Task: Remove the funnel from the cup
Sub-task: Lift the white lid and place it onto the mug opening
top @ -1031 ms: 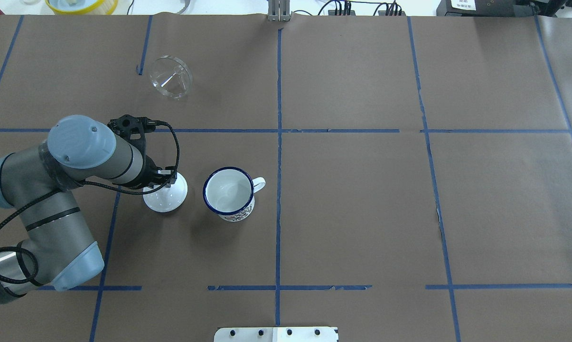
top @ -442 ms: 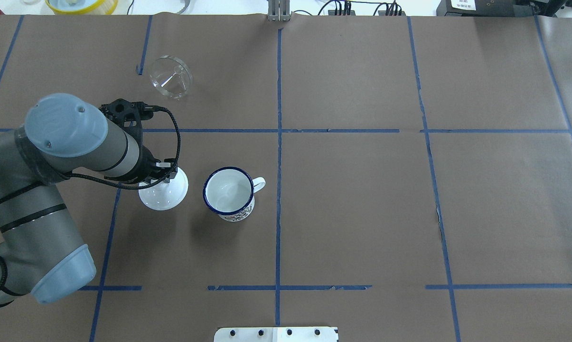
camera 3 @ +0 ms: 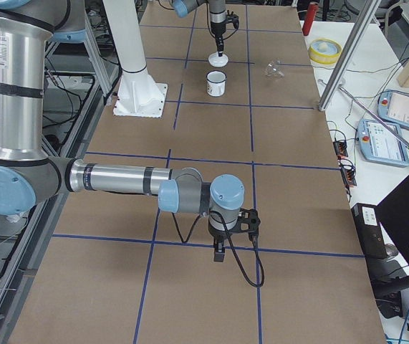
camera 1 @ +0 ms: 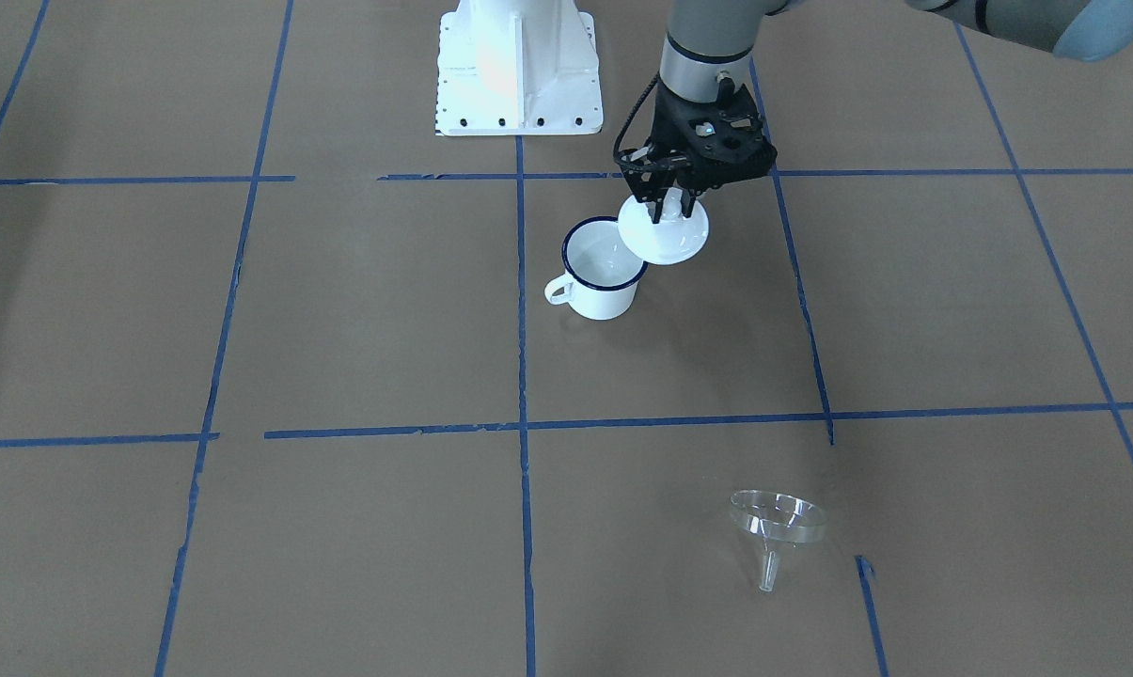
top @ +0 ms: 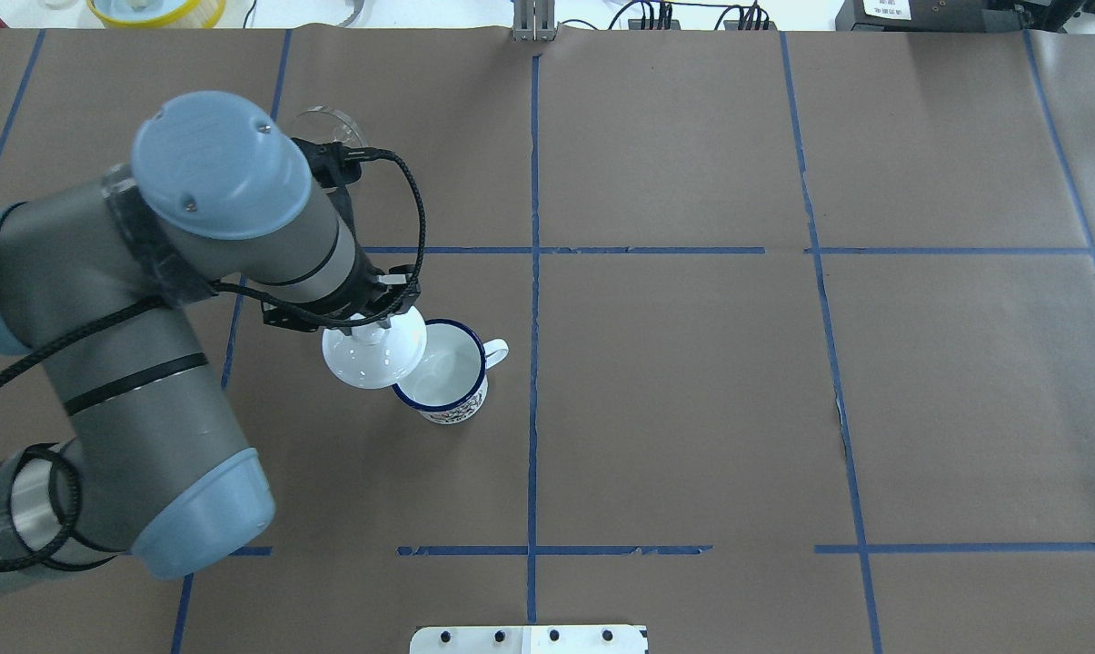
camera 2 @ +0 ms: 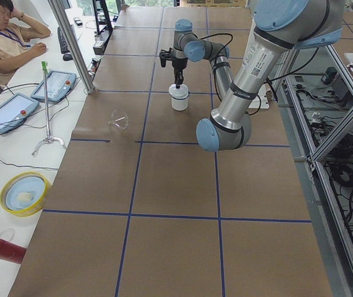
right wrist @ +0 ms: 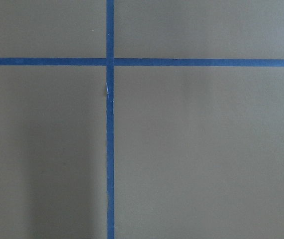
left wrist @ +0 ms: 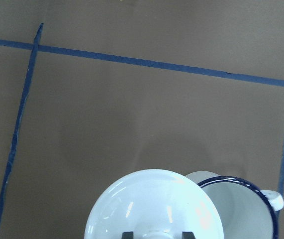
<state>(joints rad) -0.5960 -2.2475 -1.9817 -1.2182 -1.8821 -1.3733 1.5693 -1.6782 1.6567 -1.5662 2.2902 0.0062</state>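
Front view: the funnel (camera 1: pixel 778 520) lies on the table (camera 1: pixel 340 329), well apart from the empty cup (camera 1: pixel 602 273); removal appears done.
Overhead: the left gripper (top: pixel 372 325) is clamped on the knob of a lid (top: pixel 365 359), raised at the cup's rim.
Right side view: the right gripper (camera 3: pixel 219 252) hangs low; whether it is parted cannot be told.

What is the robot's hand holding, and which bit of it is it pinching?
The left gripper holds the white lid by the knob on top, in the air near the cup.
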